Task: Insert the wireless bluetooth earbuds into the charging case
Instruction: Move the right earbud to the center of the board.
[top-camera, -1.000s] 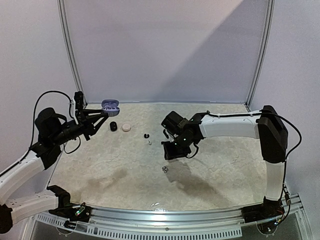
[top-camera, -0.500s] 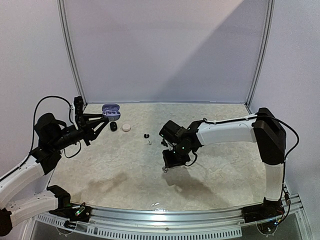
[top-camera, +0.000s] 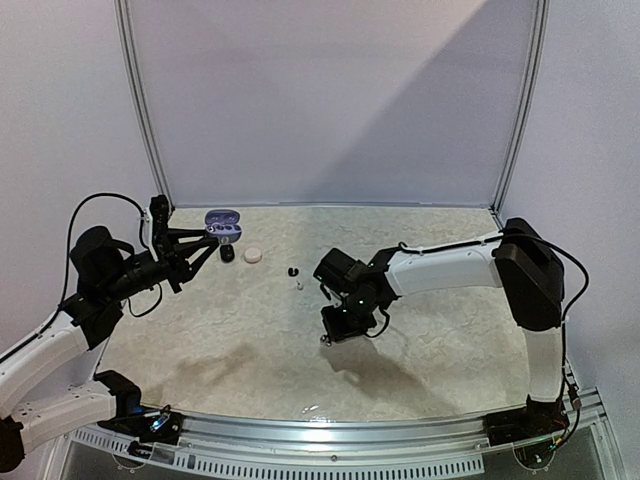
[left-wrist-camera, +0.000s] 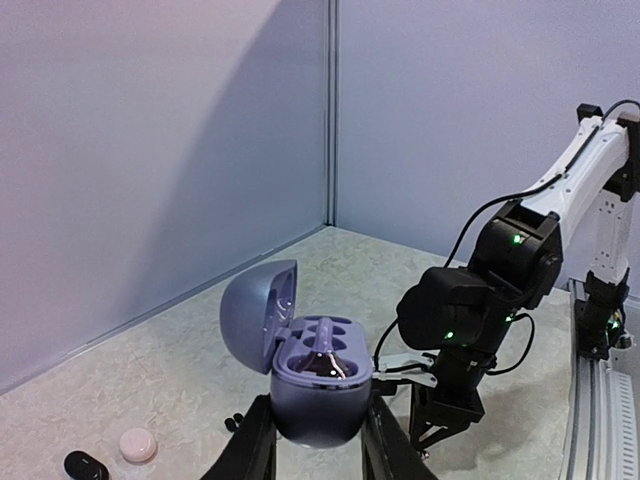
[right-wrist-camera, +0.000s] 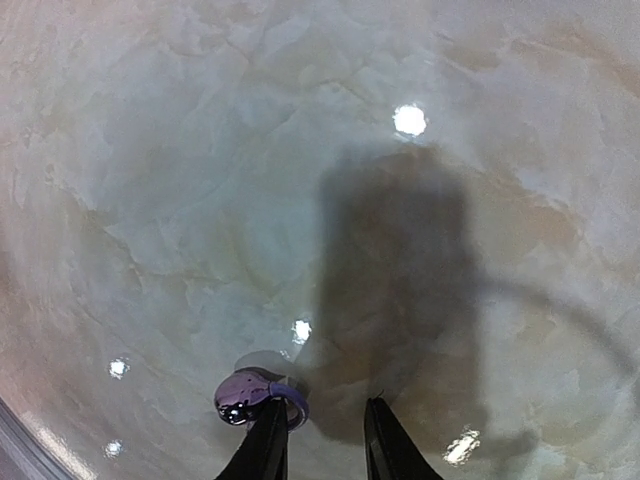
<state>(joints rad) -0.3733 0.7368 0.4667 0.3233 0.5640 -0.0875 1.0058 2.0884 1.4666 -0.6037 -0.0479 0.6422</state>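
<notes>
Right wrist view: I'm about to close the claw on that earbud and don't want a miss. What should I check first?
1. Earbud inside the right claw gap: not ok, it lies beside one finger, outside the gap.
2. Right claw open: ok.
3. Charging case lid open: ok.
4. Left claw gripping the case, off the table: ok.
5. Free slot in the case: cannot tell.

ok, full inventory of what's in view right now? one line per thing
open charging case: 1, lilac, held up between left fingers, far left
black case: 1, black, table below the lilac case
round case: 1, pale pink, beside the black one
small buds: 2, one black, one whitish, table centre
earbud: 1, shiny purple-silver, at right fingers, beside their left tip
table: 1, beige marbled
left gripper: closed on lilac case
right gripper: narrow gap, down at table
</notes>
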